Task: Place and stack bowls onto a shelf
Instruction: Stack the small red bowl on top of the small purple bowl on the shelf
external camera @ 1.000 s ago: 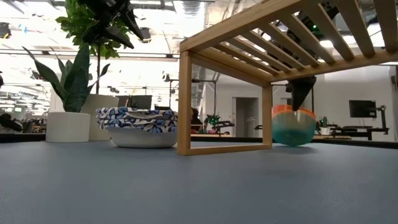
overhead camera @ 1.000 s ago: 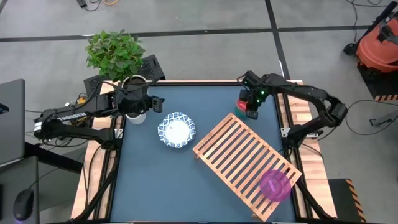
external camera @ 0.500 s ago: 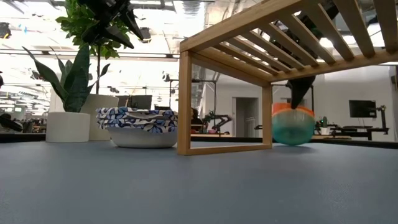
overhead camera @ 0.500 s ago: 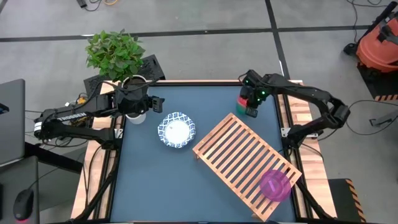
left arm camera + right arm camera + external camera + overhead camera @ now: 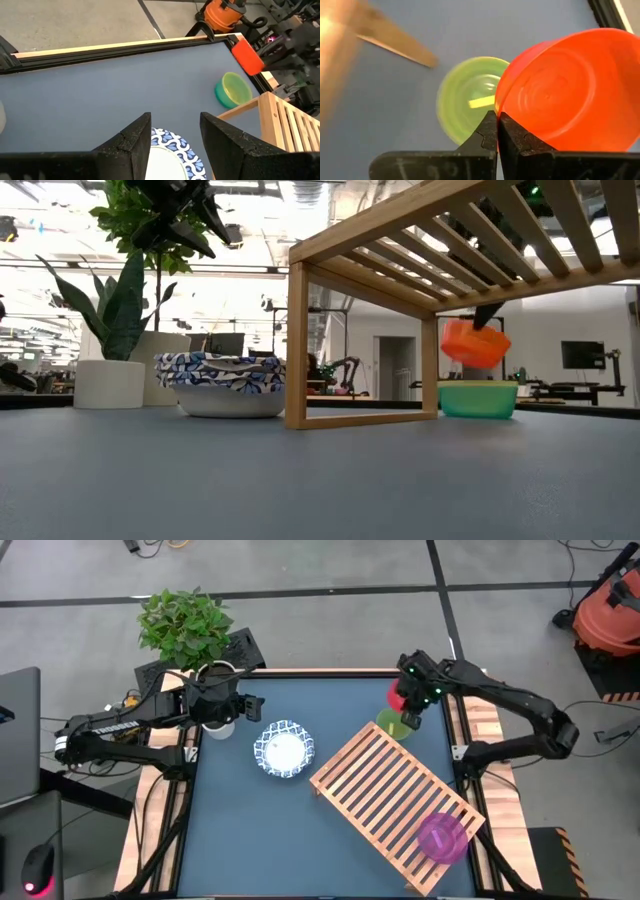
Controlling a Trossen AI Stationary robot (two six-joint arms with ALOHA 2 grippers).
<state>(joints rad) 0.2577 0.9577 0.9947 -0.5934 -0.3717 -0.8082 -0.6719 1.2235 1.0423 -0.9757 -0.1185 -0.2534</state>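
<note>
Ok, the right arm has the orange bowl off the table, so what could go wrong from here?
The right gripper pinches only the rim of the orange-red bowl, which hangs tilted; it may swing or slip out in transit.

The bowl hangs close beside the shelf, below its top; carried across too low, it may hit the wooden edge.

The teal bowl sits loose on the table right under the lifted one; a drop could knock it away.

The left gripper waits open near the patterned bowl.

Both arms matte black, tubular links. Right claw (image 5: 409,712) has green LEDs near its wrist; left claw (image 5: 172,145) fingers blocky, dark.
</note>
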